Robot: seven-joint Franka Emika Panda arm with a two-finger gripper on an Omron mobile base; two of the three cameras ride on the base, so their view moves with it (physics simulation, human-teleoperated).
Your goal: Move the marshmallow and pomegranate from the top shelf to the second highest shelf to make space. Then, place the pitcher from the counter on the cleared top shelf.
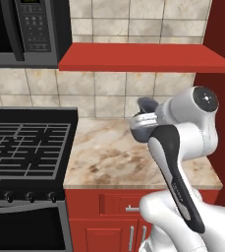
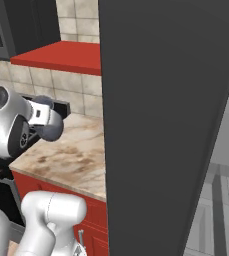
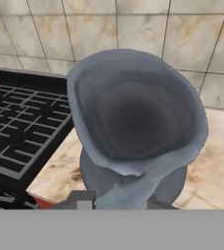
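Nearest the hand cam is the pitcher (image 3: 135, 122): its flared blue-grey lip fills the middle of the frame, dark hollow neck inside, round belly bulging below toward 6 o'clock. The fingertips themselves show at the bottom edge, one on each side of the jug's handle; the jaws stand well apart with the handle between them and the pitcher sits tight against the hand, i.e. the gripper (image 1: 144, 118) is clamped on it.

In the left base view the pitcher (image 1: 147, 104) pokes out as a dark grey lip at about 10 o'clock from the arm's big white wrist joint, above the counter (image 1: 109, 157), apparently clear of the stone (can't be sure from this angle). The counter is beige-brown marbled w/ red cabinet fronts below; the black gas stove (image 1: 25, 145) lies at 9 o'clock from it, touching its left edge. A red wall shelf (image 1: 143, 58) hangs at 12 o'clock, a dark microwave (image 1: 20, 29) at 11.

In the right base view the pitcher (image 2: 50, 127) shows its round belly at 3 o'clock from the white joint, over the counter (image 2: 71, 160). A tall dark grey panel (image 2: 166, 125) (fridge side or door, can't tell) blocks the centre-right; pale grey fridge interior shows at 4 o'clock.
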